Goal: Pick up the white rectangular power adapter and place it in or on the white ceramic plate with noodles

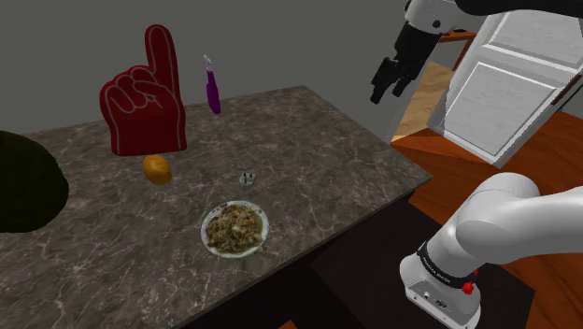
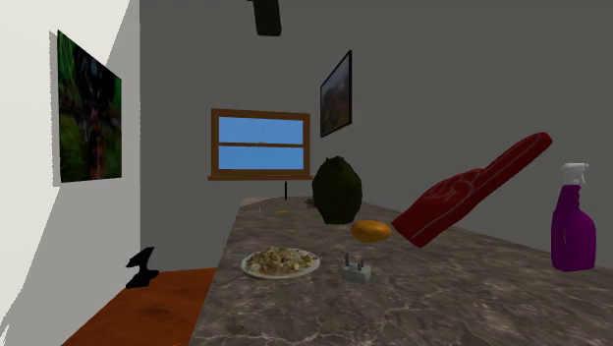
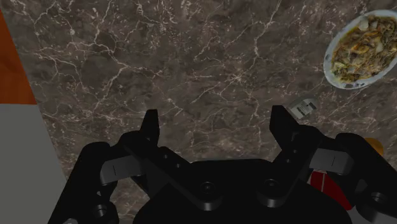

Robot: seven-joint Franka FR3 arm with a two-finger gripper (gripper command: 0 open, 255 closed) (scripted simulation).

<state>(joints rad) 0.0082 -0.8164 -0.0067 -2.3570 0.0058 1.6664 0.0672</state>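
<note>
The small white power adapter [image 1: 247, 177] stands on the dark marble table [image 1: 318, 140], prongs up, just behind the white plate of noodles [image 1: 206, 224]. My black gripper [image 1: 388, 82] hangs high above the table's edge at the shoulder view's right, open and empty. In the wrist view the gripper [image 3: 215, 126] looks down at bare marble; the adapter [image 3: 304, 107] lies beyond the one fingertip [image 3: 280, 124], and the plate [image 3: 329, 69] is farther that way. The second exterior view has the adapter [image 2: 357, 267] right of the plate [image 2: 248, 263] and the gripper [image 2: 267, 15] far above.
An orange fruit [image 1: 156, 169], a red foam hand [image 1: 145, 98] and a purple spray bottle [image 1: 213, 89] stand behind the adapter. A dark rounded object [image 1: 23, 182] sits at the table's left end. A white panelled door [image 1: 514, 75] is close to the arm.
</note>
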